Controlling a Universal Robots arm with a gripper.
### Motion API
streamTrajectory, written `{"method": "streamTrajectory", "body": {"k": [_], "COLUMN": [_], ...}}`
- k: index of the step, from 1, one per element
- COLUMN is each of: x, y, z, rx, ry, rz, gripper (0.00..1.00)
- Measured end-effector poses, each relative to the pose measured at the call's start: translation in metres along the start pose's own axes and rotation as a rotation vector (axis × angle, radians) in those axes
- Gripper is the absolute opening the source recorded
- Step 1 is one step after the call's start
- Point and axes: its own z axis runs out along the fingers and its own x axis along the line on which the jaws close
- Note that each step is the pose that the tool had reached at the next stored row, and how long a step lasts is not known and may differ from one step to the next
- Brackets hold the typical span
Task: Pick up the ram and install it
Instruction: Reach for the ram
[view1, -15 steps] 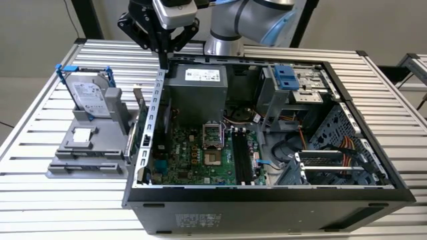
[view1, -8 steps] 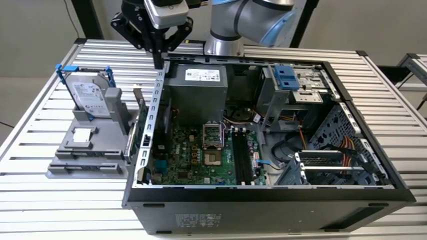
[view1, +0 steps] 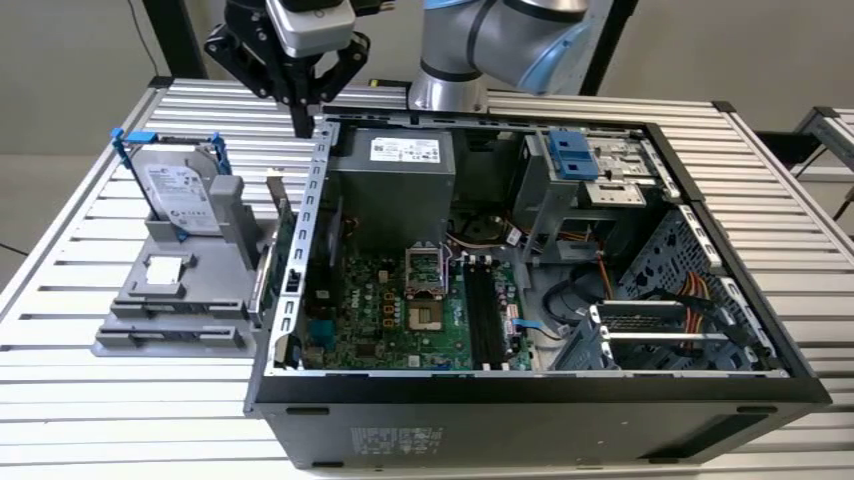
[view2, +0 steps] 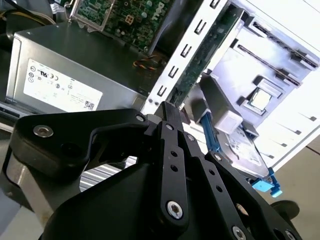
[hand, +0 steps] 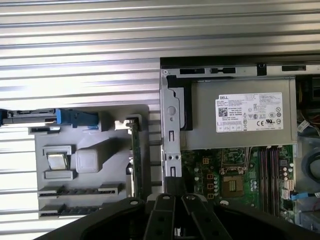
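Ram: dark, thin, flat memory stick (view1: 180, 320), seemingly on edge in a slot of the grey plastic holder (view1: 200, 295), lower left of the exterior view.
Long axis: level, running left–right across that view.
Gripper: black metal gripper (view1: 306, 122), fingers closed on nothing, upper left, well apart from the ram.
Case: open black steel computer case (view1: 534, 410), frame centre.
Table: ribbed aluminium table (view1: 80, 400).

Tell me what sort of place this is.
Probably a robotics lab bench: an open desktop case on a slatted metal table, a grey parts fixture beside it, a robot arm above.
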Motion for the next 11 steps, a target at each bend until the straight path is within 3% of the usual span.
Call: {"method": "streamTrajectory", "body": {"k": [11], "x": [0.0185], "y": [-0.0012], "z": [-0.0004], "rx": [0.0000], "ry": [0.0000], "rz": [0.000], "gripper": [0.00]}}
